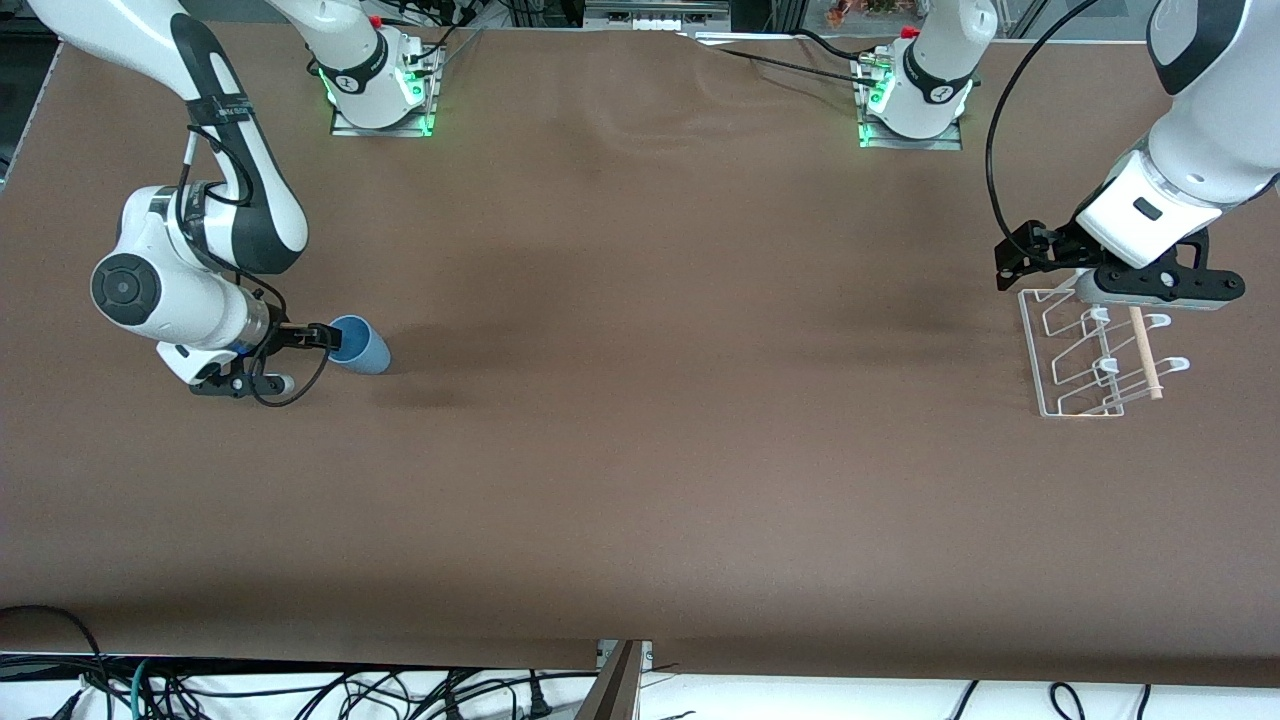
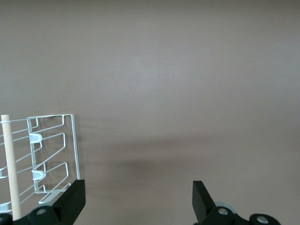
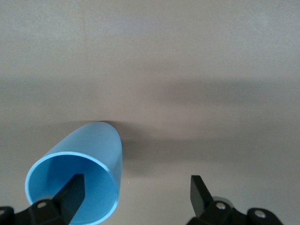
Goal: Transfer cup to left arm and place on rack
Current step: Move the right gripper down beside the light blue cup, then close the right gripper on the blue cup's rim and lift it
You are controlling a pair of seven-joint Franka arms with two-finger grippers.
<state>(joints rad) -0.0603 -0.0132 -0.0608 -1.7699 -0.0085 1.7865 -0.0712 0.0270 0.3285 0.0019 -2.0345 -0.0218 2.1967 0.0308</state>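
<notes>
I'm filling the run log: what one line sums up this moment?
phase: pickup | right gripper: open, one finger inside cup | cup: upright | left gripper: open, over rack, waiting | handover: not yet

right arm: elbow bent, frame's left edge | right claw: low, pointing down, fingers spread | left arm: enters upper right, angled down | left claw: raised, fingers spread
</notes>
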